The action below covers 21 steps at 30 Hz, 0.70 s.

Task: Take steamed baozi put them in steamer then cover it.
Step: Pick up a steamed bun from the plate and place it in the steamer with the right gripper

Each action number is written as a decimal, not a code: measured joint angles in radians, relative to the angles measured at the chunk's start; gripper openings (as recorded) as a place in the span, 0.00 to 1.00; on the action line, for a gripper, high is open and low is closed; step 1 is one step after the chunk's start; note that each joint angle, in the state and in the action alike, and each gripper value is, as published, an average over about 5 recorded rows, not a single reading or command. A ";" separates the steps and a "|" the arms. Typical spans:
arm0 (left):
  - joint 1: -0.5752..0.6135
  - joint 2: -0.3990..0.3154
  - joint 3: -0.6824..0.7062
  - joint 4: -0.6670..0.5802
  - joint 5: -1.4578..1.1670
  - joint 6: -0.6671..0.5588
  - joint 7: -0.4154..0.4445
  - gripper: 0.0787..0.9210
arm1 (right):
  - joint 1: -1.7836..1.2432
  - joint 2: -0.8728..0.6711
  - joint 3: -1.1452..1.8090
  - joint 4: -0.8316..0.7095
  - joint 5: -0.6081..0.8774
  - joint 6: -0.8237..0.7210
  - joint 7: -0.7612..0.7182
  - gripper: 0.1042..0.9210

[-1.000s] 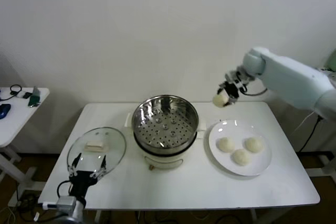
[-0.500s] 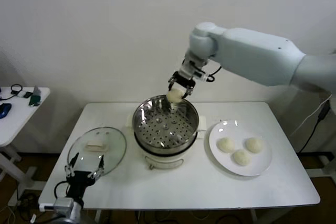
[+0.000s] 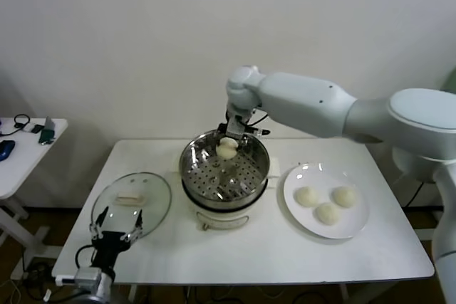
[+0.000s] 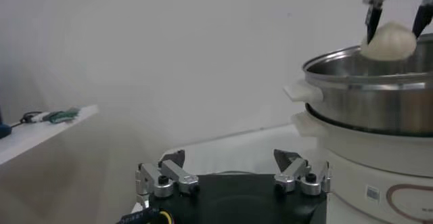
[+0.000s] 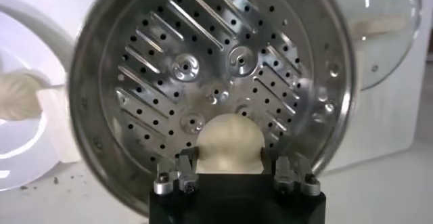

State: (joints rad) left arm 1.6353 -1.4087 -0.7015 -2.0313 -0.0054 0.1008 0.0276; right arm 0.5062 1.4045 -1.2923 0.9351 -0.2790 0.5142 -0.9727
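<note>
The steel steamer (image 3: 194,169) stands at the table's middle on its white base. My right gripper (image 3: 228,146) is shut on a cream-white baozi (image 3: 228,149) and holds it over the back part of the pot, just above the perforated tray. In the right wrist view the baozi (image 5: 232,143) sits between the fingers above the tray (image 5: 203,63). It also shows in the left wrist view (image 4: 388,40) at the pot's rim. Three more baozi (image 3: 326,203) lie on the white plate (image 3: 356,227) to the right. My left gripper (image 3: 116,227) is open and empty at the table's front left.
The clear glass lid (image 3: 131,201) with a cream handle lies flat left of the steamer, just behind my left gripper. A small side table (image 3: 21,151) with odds and ends stands off to the far left. A white wall is behind the table.
My right arm has carried the baozi from above the plate's far side leftward and lowered it into the steamer's back part. The left gripper has not moved.
</note>
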 measured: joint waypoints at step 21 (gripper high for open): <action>-0.001 0.003 0.003 -0.004 0.003 0.002 -0.003 0.88 | -0.021 0.017 0.017 -0.095 0.014 0.025 0.015 0.88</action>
State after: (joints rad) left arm 1.6347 -1.4056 -0.6989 -2.0353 -0.0025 0.1024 0.0251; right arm 0.4852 1.4218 -1.2751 0.8406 -0.2653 0.5393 -0.9572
